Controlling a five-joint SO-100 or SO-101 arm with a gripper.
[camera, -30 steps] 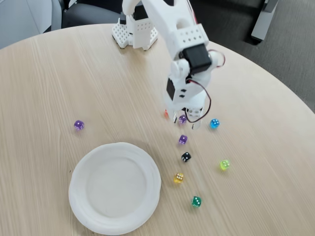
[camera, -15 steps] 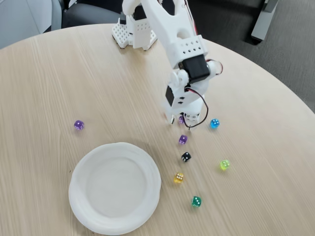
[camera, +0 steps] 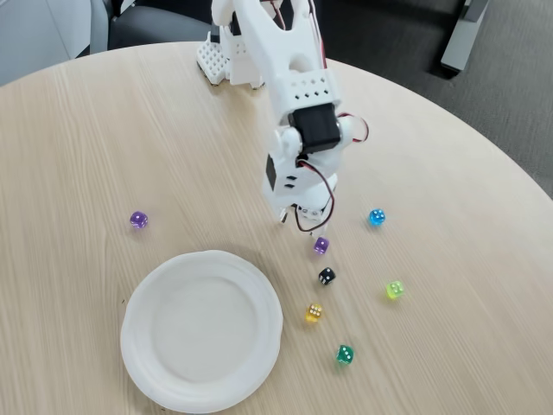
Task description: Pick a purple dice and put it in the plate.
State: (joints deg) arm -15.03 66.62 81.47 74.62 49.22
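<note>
Fingers of the gripper [camera: 289, 216] pointed down above the table [camera: 104, 130], and they were not clamped on a purple dice. One purple dice [camera: 320, 245] lay just beside them, another [camera: 138, 220] behind the left side of the plate [camera: 201, 329]. A weak pinch could drop any held dice short of it.
</note>
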